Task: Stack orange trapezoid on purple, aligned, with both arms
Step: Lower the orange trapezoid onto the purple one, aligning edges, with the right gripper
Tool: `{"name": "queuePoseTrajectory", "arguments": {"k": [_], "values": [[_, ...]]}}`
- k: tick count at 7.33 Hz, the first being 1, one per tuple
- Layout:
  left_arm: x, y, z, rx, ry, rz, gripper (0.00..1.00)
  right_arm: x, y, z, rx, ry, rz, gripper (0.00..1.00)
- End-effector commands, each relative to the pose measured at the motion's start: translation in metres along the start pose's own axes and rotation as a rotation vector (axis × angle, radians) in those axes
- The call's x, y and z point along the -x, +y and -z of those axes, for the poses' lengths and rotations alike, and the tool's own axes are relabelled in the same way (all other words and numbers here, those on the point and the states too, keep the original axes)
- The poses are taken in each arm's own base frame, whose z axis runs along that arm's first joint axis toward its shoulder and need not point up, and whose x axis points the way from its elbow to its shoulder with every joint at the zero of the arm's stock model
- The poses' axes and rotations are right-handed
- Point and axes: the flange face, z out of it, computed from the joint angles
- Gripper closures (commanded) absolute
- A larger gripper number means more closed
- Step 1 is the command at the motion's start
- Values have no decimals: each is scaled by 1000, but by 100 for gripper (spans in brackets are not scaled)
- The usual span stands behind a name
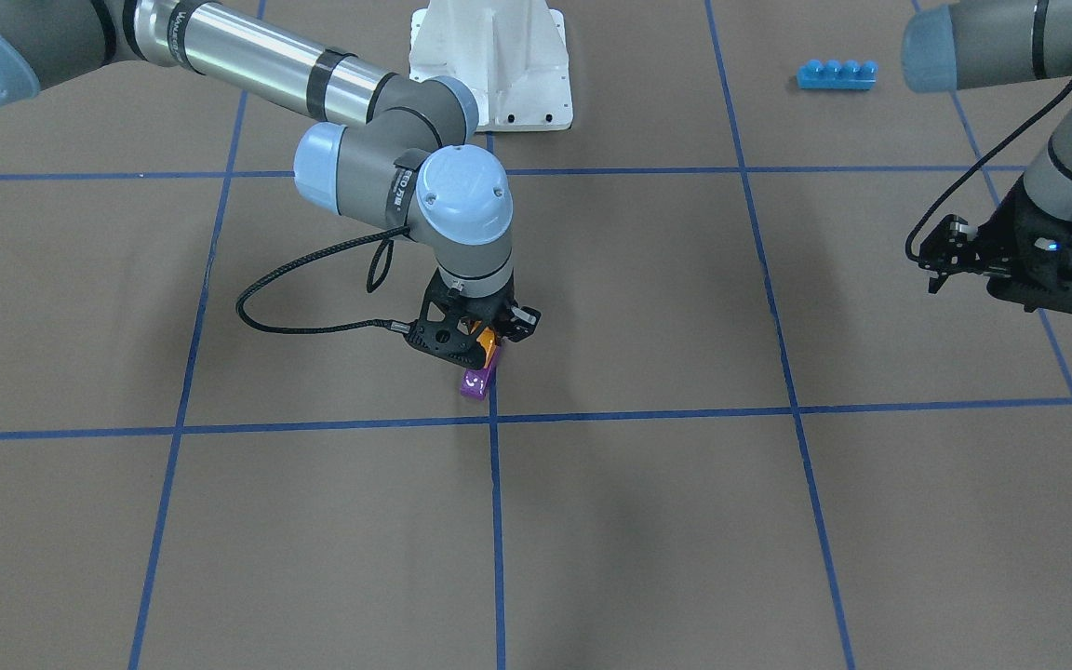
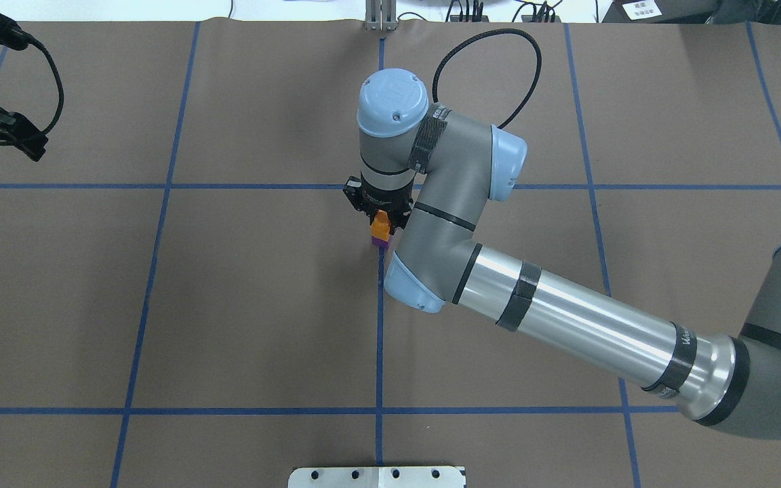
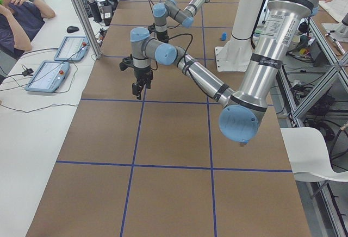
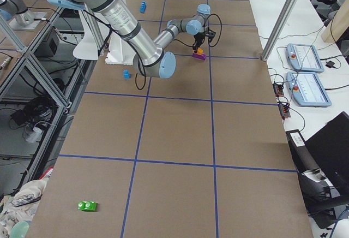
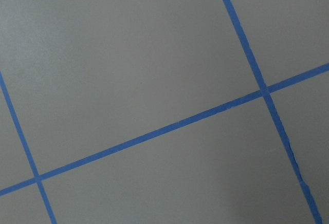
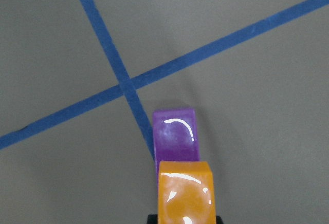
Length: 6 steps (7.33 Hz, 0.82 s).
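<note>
plastic this glossy seems light, stiff, slippery; our right gripper (image 1: pixel 488 354) clamps the orange brick (image 1: pixel 490 345) by its sides just above the purple brick (image 1: pixel 475 383). the left gripper (image 1: pixel 944 256) is open.

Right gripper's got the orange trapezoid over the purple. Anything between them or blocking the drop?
Nothing visible. The right gripper holds the orange trapezoid just over the purple brick, overlapping its near end in the wrist view. Only bare mat and blue tape lines lie around them. Whether they already touch is unclear.
</note>
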Motion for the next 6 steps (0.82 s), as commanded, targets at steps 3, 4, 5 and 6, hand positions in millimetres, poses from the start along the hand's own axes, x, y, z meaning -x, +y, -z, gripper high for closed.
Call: {"name": "queuePoseTrajectory", "arguments": {"k": [3,4,5,6], "values": [[0,0,-1,1,0,1,0,0,0,-1,-1,-5,11,90],[0,0,-1,2,0,0,0,0,-1,0,-2,-6,5,67],[-1,-1,0,0,0,-1,0,0,-2,0,-3,-8,5,11],[-1,-1,0,-1,0,-1,0,2,-5,6,-7,-15,3,0]]}}
